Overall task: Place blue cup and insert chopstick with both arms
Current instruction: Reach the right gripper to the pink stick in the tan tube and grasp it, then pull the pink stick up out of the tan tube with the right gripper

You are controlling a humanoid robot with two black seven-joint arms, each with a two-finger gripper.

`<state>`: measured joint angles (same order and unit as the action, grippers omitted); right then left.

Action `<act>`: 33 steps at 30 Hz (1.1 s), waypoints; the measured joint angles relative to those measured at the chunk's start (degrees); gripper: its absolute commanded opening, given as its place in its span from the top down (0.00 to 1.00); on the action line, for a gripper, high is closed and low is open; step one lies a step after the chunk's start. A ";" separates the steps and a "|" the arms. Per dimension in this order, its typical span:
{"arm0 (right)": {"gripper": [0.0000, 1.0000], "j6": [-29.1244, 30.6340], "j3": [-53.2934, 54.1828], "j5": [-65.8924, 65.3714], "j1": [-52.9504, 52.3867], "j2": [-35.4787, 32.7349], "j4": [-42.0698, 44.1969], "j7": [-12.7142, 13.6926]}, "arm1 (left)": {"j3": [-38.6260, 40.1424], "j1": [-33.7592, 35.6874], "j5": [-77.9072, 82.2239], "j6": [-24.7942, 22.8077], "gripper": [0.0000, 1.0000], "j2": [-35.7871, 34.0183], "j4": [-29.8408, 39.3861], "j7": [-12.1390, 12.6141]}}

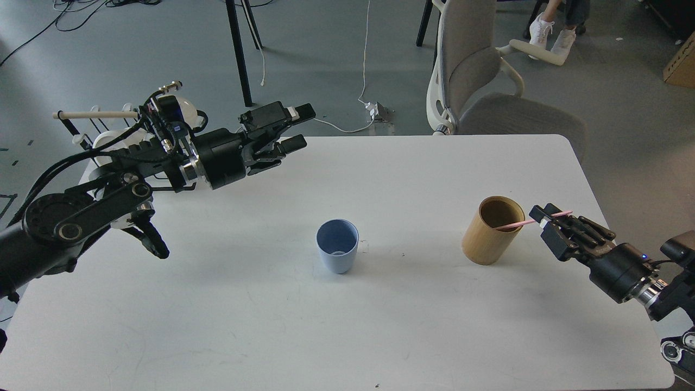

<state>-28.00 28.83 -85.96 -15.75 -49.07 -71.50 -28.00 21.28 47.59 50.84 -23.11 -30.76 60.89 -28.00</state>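
The blue cup (337, 246) is seen standing upright near the middle of the white desk (271, 326), its mouth open upward and nothing inside it. It is touched by neither arm.

To its right, well apart from it, a tan bamboo cylinder (491, 231) is stood upright on the desk. A pink chopstick (529, 221) is laid slanting across the cylinder's right rim, its lower end reaching into the cylinder's dark mouth and its upper end carried out to the right.

The right hand (548, 217) is held just beside the cylinder on the right, well above the desk. Its fingers are closed around the outer end of the chopstick, which is pinched between them, with a short pink tip left showing past the grip.

The left hand (296, 127) is raised above the far left part of the desk, pointed toward the right, well apart from the blue cup. Its two fingers are spread with a clear gap between them, and nothing is held.

Behind the left arm, at the desk's far left corner, a rack (98, 115) with a pale wooden rod is partly hidden, with white mugs (111, 142) on it. A grey office chair (478, 92) is placed beyond the far edge of the desk.
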 measured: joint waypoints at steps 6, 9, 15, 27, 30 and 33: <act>0.99 0.00 0.11 0.00 -0.29 -0.48 -0.01 0.00 | 0.00 -0.40 -0.04 0.08 0.05 0.00 -0.06 0.00; 1.00 0.00 0.25 0.00 -0.53 -0.71 -0.04 0.00 | 0.00 -0.61 -0.04 0.83 0.05 0.00 -0.07 0.00; 1.00 0.01 1.64 0.30 -1.64 -3.18 -0.40 0.00 | 0.00 -1.20 -0.04 1.48 0.04 0.01 -0.07 0.00; 1.00 0.01 7.24 4.96 -2.05 -13.80 -13.81 0.00 | 0.00 -1.42 0.04 1.54 0.04 1.74 -1.04 0.00; 1.00 0.01 9.06 7.27 -2.02 -17.37 -17.84 0.00 | 0.00 -1.42 0.05 1.52 0.04 2.35 -1.65 0.00; 1.00 0.01 11.33 8.55 -2.01 -19.41 -20.92 0.00 | 0.00 -1.40 0.05 1.50 0.04 2.52 -1.80 0.00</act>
<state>-28.00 40.16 -77.41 -17.76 -68.48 -92.42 -28.00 21.28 46.19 50.89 -21.61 -28.24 59.09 -28.00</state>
